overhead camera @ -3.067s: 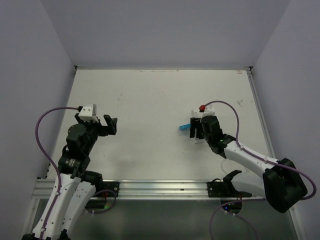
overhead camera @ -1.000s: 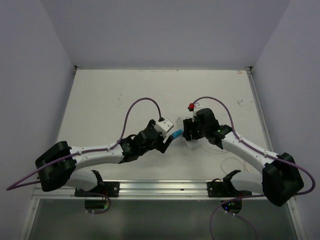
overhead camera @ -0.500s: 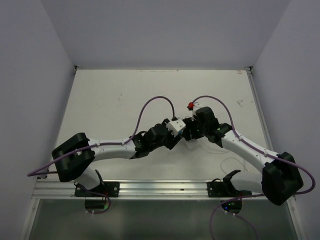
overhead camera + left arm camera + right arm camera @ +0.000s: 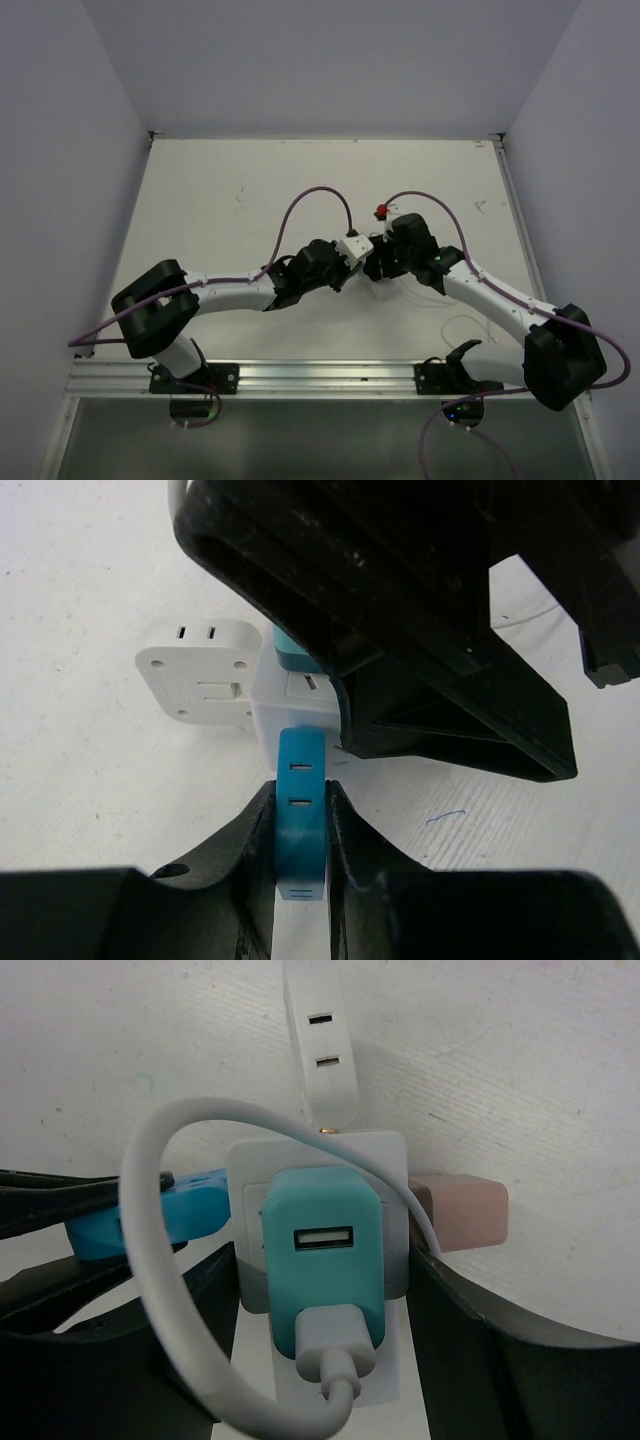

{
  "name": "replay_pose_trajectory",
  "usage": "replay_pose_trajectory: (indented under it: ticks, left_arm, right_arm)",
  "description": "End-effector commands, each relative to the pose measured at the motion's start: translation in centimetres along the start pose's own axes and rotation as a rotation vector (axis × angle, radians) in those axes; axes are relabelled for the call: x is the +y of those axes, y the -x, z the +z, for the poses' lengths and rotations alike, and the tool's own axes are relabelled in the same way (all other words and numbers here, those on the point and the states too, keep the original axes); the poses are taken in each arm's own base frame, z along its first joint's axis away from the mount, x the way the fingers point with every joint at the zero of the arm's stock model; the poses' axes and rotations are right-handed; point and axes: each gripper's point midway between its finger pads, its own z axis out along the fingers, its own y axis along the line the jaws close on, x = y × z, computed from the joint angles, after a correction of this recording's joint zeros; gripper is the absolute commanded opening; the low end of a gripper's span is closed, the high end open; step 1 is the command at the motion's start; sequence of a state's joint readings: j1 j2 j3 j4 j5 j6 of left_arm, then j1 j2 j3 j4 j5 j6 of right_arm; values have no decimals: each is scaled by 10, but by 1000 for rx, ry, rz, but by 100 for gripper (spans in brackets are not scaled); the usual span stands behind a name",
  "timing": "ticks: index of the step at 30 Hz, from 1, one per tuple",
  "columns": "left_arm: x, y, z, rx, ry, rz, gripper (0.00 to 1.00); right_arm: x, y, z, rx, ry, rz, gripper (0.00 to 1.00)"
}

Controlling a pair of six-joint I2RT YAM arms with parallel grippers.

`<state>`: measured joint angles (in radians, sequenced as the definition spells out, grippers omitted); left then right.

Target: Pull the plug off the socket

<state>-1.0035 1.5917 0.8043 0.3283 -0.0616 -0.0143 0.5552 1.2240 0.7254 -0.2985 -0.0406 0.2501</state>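
The left gripper (image 4: 300, 796) is closed on the blue plug (image 4: 300, 765). Its two black fingers (image 4: 255, 825) press the plug's side faces, and the plug's far end stands out past the fingertips toward 12 o'clock. That far end meets the socket (image 4: 288, 712), a white cube, and looks seated in it.

The right gripper (image 4: 320, 1260) is clamped on the socket (image 4: 247, 1180), with one finger on the 9 o'clock side and the other on the 3 o'clock side.

In the right wrist view:
- A teal charger (image 4: 325, 1230) sits on the socket face turned to the camera.
- A white cable (image 4: 150, 1290) leaves its lower end and loops round through 9 o'clock and over the top.
- The blue plug (image 4: 160, 1218) projects from the socket at 9 o'clock, gripped by the other arm's dark fingers.
- A pink block (image 4: 462, 1212) sits against the socket at 3 o'clock.
- A flat white adapter (image 4: 322, 1050) sticks out at 12 o'clock.

In the left wrist view this adapter (image 4: 200, 670) lies at 10 o'clock of the socket.

From above, both grippers meet near the middle of the table (image 4: 200, 190). The left arm (image 4: 230, 290) reaches in from 8 o'clock and the right arm (image 4: 490, 295) from 4 o'clock. The socket itself is hidden under them in that view.
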Motion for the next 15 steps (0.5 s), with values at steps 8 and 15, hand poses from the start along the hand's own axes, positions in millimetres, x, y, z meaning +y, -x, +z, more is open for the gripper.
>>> replay_pose_trajectory:
  ticks: [8,15]
  left_arm:
    - [-9,18,0,-71,-53,-3,0]
    - [-16,26,-14,-78,-103,9,0]
  right_arm:
    - [7,30,3,-127,28,9,0]
    - [-16,11,16,-91,-82,6,0]
